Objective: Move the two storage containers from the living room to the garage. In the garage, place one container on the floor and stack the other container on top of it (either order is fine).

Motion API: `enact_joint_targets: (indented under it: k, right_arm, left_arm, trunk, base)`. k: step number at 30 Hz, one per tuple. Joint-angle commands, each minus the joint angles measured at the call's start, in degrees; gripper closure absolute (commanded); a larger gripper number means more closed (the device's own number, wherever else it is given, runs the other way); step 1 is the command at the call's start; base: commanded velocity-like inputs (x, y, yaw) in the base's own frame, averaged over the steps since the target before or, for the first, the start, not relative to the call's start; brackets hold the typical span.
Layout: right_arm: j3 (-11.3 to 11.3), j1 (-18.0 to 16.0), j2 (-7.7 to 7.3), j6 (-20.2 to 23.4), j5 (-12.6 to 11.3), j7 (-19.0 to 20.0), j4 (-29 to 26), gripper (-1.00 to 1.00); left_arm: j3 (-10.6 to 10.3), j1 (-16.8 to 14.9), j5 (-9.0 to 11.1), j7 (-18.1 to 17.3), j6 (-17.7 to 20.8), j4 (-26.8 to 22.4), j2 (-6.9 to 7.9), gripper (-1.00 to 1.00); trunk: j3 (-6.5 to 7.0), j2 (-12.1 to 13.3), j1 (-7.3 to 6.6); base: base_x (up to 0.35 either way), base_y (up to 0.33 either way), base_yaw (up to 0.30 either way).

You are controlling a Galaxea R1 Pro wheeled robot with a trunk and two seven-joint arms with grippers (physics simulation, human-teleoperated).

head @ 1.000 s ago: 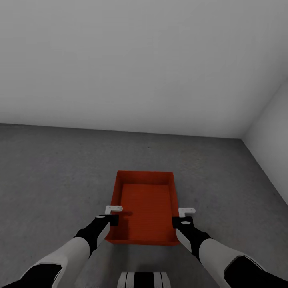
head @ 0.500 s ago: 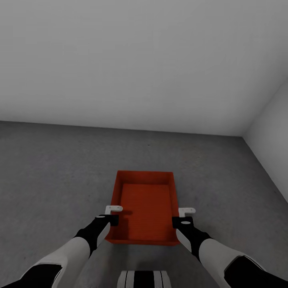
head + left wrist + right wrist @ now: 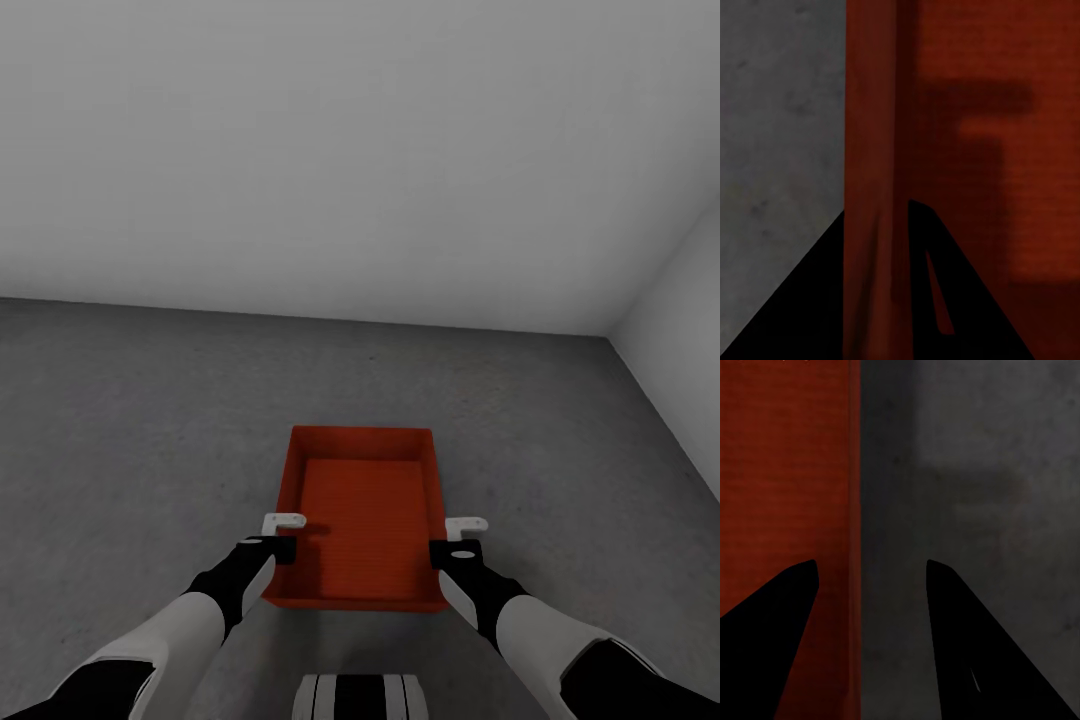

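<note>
An orange-red storage container [image 3: 360, 520] lies open side up, low on the dark grey garage floor [image 3: 130, 420] in front of me; whether it touches the floor I cannot tell. My left gripper [image 3: 285, 530] is at its left wall, near the front. In the left wrist view both black fingers [image 3: 967, 300] press that thin wall [image 3: 874, 150] between them. My right gripper [image 3: 465, 532] is at the right wall. In the right wrist view it [image 3: 870, 566] stands open, straddling the wall's edge [image 3: 855, 472] with gaps on both sides.
A plain grey-white wall [image 3: 350, 150] stands ahead, and a second wall [image 3: 690, 350] meets it in a corner at the right. Concrete floor stretches to the left of the bin and beyond it. My base [image 3: 360, 700] shows at the bottom edge.
The view has shifted a little, so the far wall's base sits slightly higher in the picture. The container and both grippers have kept their places.
</note>
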Motion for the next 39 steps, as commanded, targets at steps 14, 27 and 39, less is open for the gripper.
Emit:
enact_joint_targets:
  k: [14, 27, 39]
  right_arm:
    - [-1.47, 0.03, -0.02, -1.55, 0.40, 2.46, -0.36, 1.00]
    - [-1.29, 0.03, -0.04, -1.56, 0.50, 2.41, -0.40, 1.00]
    - [-1.02, 0.03, -0.10, -1.12, 0.98, 2.97, -0.43, -1.00]
  left_arm:
    - [0.36, 0.07, -0.11, 0.46, 0.34, 0.13, -0.03, 1.00]
    - [0.42, 0.07, -0.11, 0.62, 0.35, 0.07, -0.03, 1.00]
    - [0.36, 0.07, -0.04, 0.70, 0.39, 0.17, -0.03, -1.00]
  trunk:
    - [-0.06, 0.00, 0.02]
    - [-0.06, 0.00, 0.02]
    - [-0.06, 0.00, 0.02]
  base:
    - [0.000, 0.000, 0.000]
    - [0.000, 0.000, 0.000]
    - [0.000, 0.000, 0.000]
